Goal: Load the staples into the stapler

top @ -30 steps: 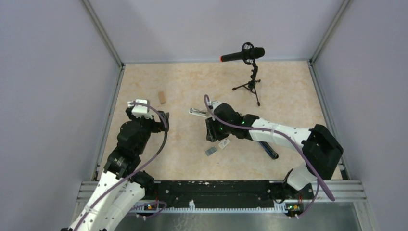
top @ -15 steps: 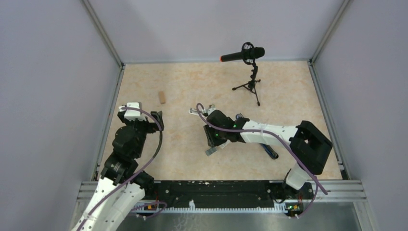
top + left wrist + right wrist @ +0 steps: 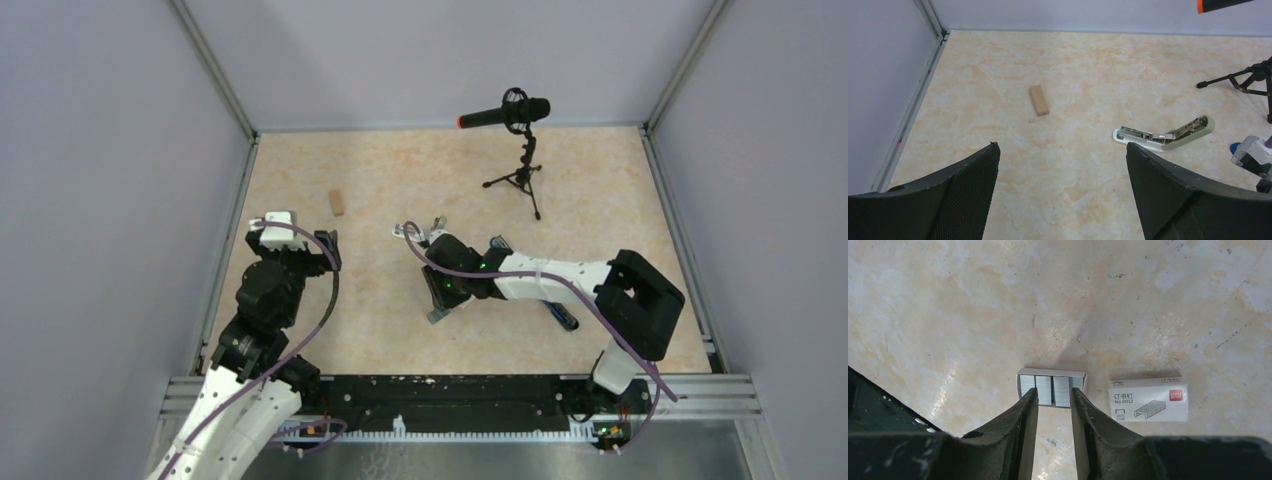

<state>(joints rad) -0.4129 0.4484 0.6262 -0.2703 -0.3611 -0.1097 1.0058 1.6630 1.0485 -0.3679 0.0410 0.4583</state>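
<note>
right hand straddles the staples, whether pinching i cannot tell; a skewed squeeze could snap or scatter the strip. left hand released.

Right arm swung nearer; jaws now over staples. Left arm barely moved.

Top external: fixed, high behind both arm bases, looking down over the whole table.

Left wrist: low and oblique, facing the far wall past the left gripper. It shares the stapler and wooden block with the top view.

Right wrist: very near, pointing straight down (floor fills it) between the right gripper fingers onto the staples, a mere speck from overhead.
</note>
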